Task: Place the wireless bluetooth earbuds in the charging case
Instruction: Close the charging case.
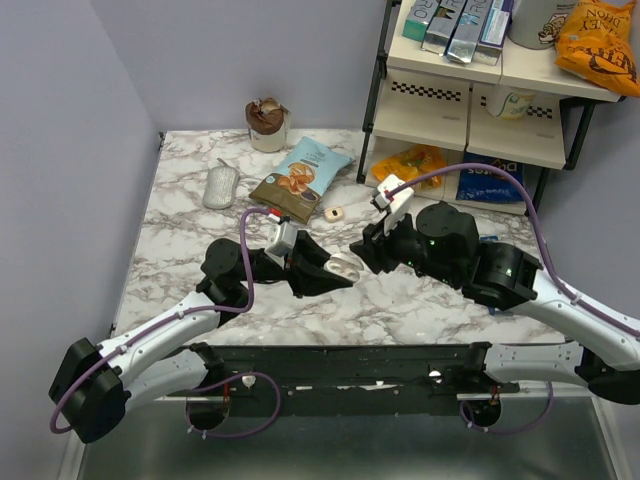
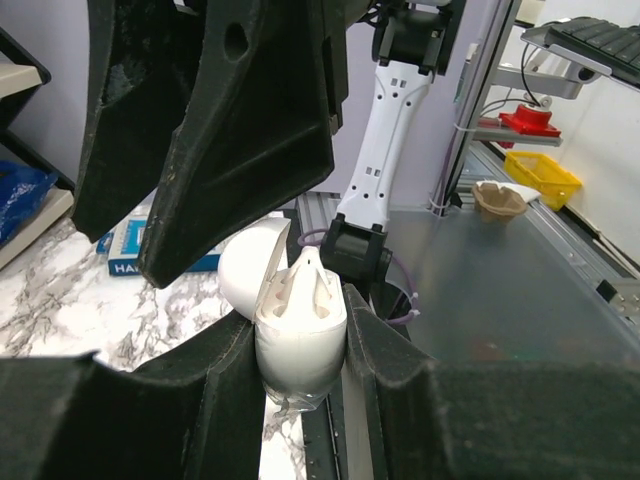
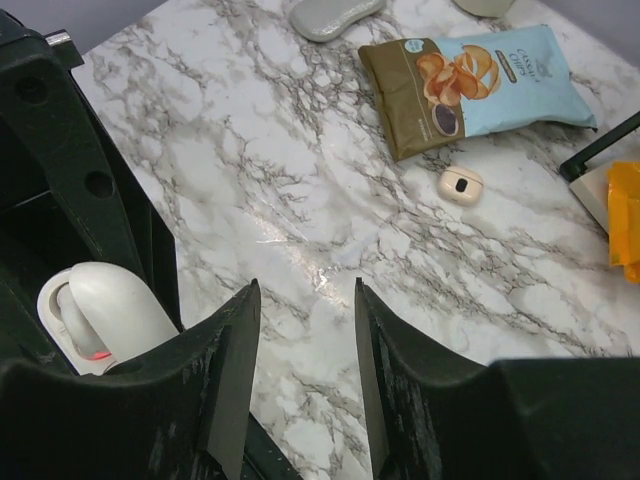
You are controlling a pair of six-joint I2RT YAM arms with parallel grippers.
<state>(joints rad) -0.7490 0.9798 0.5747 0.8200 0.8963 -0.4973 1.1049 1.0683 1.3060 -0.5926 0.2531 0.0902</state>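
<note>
L gripper (image 1: 330, 272) was clamped tight on the case (image 2: 300, 345), lid flipped open, mid-table (image 1: 190, 240). One earbud (image 1: 334, 213) lay loose on the marble at 12 o'clock from the case, w/ the bag (image 1: 300, 178) at its 10. R gripper (image 3: 306, 300), at the case's 2 o'clock, had fingers spread wide, nothing btwn them.

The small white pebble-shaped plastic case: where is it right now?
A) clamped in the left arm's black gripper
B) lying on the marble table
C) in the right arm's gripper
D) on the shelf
A: the white pebble-shaped charging case, lid open, sits pinched in the left gripper.
</note>
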